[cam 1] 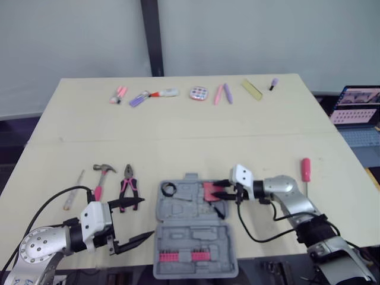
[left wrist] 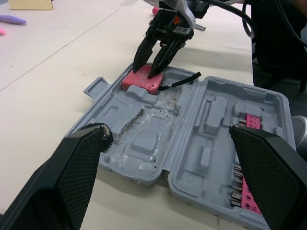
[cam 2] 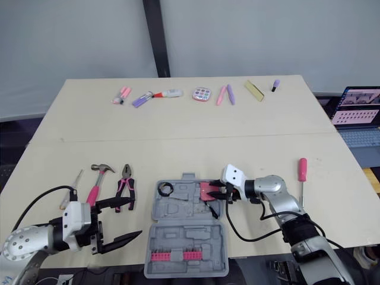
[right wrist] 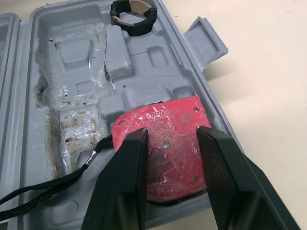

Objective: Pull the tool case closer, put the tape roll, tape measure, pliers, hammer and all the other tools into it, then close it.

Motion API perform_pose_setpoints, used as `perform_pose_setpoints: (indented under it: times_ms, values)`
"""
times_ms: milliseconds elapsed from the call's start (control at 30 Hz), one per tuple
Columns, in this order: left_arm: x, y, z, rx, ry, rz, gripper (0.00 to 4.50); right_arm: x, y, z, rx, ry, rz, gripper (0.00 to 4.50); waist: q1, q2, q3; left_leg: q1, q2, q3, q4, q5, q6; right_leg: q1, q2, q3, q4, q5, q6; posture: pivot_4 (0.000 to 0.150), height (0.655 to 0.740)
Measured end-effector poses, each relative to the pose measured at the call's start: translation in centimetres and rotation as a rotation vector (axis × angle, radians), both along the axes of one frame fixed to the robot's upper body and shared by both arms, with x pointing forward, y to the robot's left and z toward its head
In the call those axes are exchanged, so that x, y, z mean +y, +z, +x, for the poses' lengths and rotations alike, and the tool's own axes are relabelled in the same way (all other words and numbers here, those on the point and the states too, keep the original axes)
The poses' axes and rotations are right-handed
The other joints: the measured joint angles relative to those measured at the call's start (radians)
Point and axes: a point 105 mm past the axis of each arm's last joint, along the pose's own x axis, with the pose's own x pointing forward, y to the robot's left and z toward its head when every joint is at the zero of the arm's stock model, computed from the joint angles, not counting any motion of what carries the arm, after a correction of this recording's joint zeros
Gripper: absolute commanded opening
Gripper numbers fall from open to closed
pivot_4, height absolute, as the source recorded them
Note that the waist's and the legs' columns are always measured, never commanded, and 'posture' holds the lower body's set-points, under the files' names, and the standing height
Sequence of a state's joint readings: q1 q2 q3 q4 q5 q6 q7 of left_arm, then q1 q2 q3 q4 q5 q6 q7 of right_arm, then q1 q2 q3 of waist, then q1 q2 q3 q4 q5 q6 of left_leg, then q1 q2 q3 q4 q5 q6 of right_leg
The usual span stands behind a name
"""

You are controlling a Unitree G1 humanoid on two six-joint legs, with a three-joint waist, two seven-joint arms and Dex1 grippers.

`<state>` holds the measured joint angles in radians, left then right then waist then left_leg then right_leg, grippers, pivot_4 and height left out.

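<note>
- The tool case (cam 1: pixel 185 208) lies open at the near edge of the table, and the tape roll (cam 1: pixel 168 189) sits in its far-left pocket.
- The right gripper (right wrist: pixel 171 138) is down over the red tape measure (right wrist: pixel 163 117), in the pocket at the case's right side. Its fingers are a little apart and rest over the top face rather than clamping the sides.
- The job here looks like seating it: press it flat into its recess, then lift straight up.
- Watch the black strap (right wrist: pixel 48 187), which trails across the tray. It should be tucked in or the lid may catch on it.
- The left gripper (cam 1: pixel 147 218) hovers just beside the case's near-left corner with its fingers spread wide, holding nothing. It is well placed to steady the case.
- The pliers (cam 1: pixel 128 185) and hammer (cam 1: pixel 101 178) wait on the table left of the case, and a red screwdriver (cam 1: pixel 306 171) waits to the right.
</note>
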<state>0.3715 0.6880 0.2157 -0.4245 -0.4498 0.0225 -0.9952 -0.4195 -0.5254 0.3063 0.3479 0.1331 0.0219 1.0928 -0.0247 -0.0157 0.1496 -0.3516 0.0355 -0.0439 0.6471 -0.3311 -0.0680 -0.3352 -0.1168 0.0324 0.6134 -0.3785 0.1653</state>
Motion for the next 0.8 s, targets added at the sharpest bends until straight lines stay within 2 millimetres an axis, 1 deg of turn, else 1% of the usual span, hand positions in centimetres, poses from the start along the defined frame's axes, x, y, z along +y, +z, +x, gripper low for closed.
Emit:
perform_pose_setpoints:
  times_ms: [367, 500, 600, 667, 733, 800]
  values:
    - [0.0, 0.0, 0.0, -0.001, 0.003, -0.003, 4.5, -0.1, 0.1, -0.1, -0.009, -0.018, 0.017, 1.71, 0.0, 0.002, 0.0, 0.0, 0.0, -0.001, 0.0, -0.001, 0.0, 0.001, 0.0, 0.0, -0.002, 0.0, 0.0, 0.15, 0.74]
    - [0.0, 0.0, 0.1, -0.003, 0.012, -0.013, 4.5, -0.1, 0.8, -0.2, -0.035, -0.058, 0.064, 1.71, 0.0, 0.006, 0.003, -0.001, 0.0, 0.0, 0.0, -0.001, 0.0, 0.0, 0.0, 0.0, -0.003, 0.0, 0.0, 0.15, 0.74]
    - [-0.1, 0.1, 0.1, 0.001, 0.024, -0.035, 4.5, -0.5, 1.4, -0.9, -0.019, -0.073, 0.072, 1.71, 0.0, 0.009, 0.008, -0.005, 0.0, 0.0, 0.0, -0.001, 0.0, -0.004, 0.0, 0.0, -0.003, 0.0, 0.0, 0.15, 0.74]
    - [0.0, 0.2, 0.2, 0.005, 0.033, -0.044, 4.5, -0.8, 2.2, -1.7, -0.018, -0.077, 0.086, 1.71, -0.001, 0.012, 0.014, -0.006, 0.0, 0.0, 0.0, -0.001, -0.001, -0.005, 0.0, 0.0, -0.002, 0.0, 0.001, 0.15, 0.74]
    - [0.2, 0.5, 0.2, 0.01, 0.044, -0.052, 4.5, -1.2, 3.6, -2.6, -0.028, -0.073, 0.095, 1.71, 0.0, 0.014, 0.022, -0.007, 0.0, 0.0, 0.001, -0.001, -0.001, -0.006, 0.0, 0.001, -0.002, 0.001, 0.001, 0.15, 0.74]
    - [0.4, 0.9, -0.1, 0.018, 0.063, -0.064, 4.5, -2.1, 5.1, -3.8, -0.032, -0.079, 0.086, 1.71, -0.001, 0.014, 0.024, -0.008, 0.0, 0.0, 0.0, -0.001, -0.001, -0.006, 0.0, 0.001, -0.003, 0.001, 0.001, 0.15, 0.74]
